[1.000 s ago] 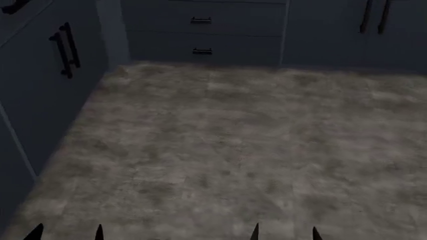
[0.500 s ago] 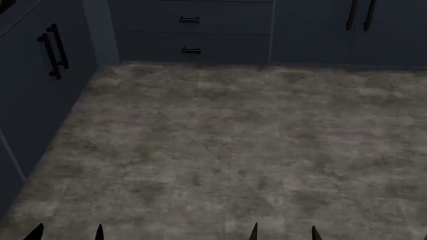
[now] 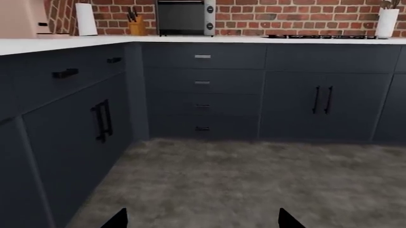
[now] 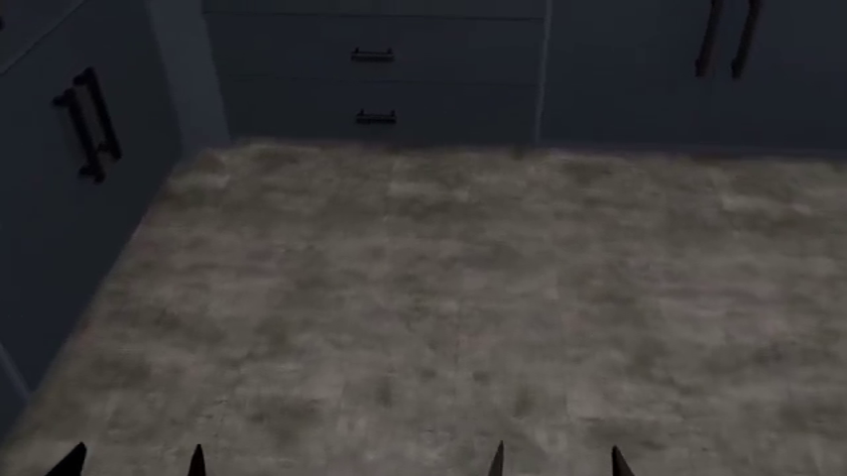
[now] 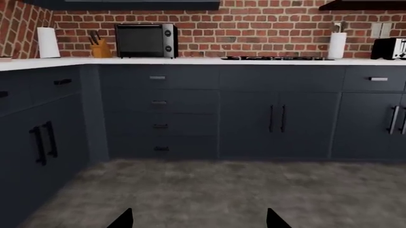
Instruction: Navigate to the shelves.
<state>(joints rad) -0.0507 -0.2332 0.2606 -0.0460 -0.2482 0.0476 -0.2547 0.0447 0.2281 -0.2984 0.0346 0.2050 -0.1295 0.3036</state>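
Mottled grey stone floor (image 4: 437,297) under flat navy cabinets (image 5: 273,118); left gripper (image 3: 201,219) and right gripper (image 5: 198,219) fingertips apart.

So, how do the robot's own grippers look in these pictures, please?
Very little shows. Each gripper appears only as two black pointed fingertips at the picture's lower edge: the left gripper and right gripper in the head view. The arms, cables and markings are out of view.

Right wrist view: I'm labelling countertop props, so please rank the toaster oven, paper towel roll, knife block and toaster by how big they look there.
1. toaster oven, clearly largest.
2. paper towel roll.
3. toaster, cut off by the picture's edge, so its place is unsure.
4. knife block, smallest, though near the toaster's visible part.
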